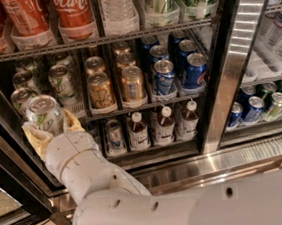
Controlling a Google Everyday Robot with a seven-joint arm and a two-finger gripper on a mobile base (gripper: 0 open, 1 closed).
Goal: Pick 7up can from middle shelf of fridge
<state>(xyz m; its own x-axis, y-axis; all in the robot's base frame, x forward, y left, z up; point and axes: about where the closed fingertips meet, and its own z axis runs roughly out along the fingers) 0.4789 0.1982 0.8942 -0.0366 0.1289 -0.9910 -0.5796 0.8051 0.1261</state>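
My gripper (49, 125), with yellowish fingers, is shut on a 7up can (43, 113), pale silver with green markings and a silver top. It holds the can upright in front of the left end of the middle shelf (130, 105) of the fridge (227, 75), just outside the rack. Several more 7up cans (62, 82) stand in the left lanes of that shelf. My white arm runs from the lower right up to the gripper.
Gold cans (132, 83) and blue Pepsi cans (165, 76) fill the shelf's middle and right lanes. Red Coca-Cola cans (72, 11) stand above, small white-capped bottles (163, 124) below. The steel door post (236, 59) is right; a second cooler section with cans (273, 103) lies beyond.
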